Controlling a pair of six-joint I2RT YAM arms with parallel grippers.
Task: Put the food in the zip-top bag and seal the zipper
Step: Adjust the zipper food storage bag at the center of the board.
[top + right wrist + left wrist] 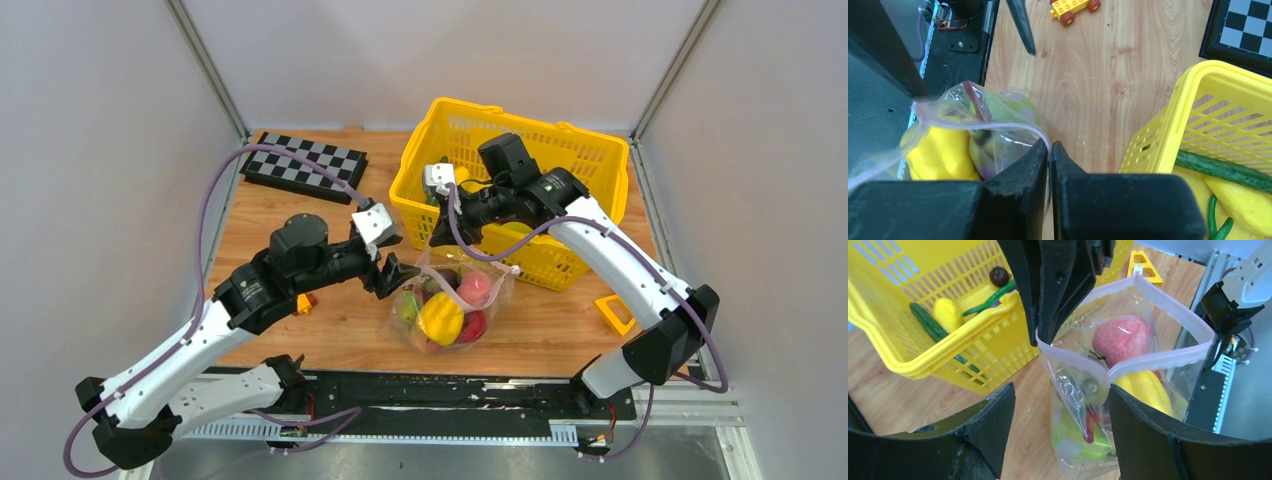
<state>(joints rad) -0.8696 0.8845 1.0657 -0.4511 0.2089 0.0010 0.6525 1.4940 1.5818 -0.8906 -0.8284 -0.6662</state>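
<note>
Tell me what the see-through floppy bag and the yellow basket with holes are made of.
The clear floppy bag looks like thin soft plastic: the toy food shows through it, and it wrinkles and shines. The yellow slotted basket looks like hard moulded plastic: smooth, slightly glossy, with neat even slots and a stiff rim.

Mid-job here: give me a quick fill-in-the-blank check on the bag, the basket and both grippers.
The fingers of the right gripper pinch the ____ zipper strip of the clear dotted plastic zip-top bag. The fingers of the left gripper stand ____, gripping nothing. The yellow plastic mesh basket holds a long ____ toy cucumber.
Missing: pink; open; green.
</note>
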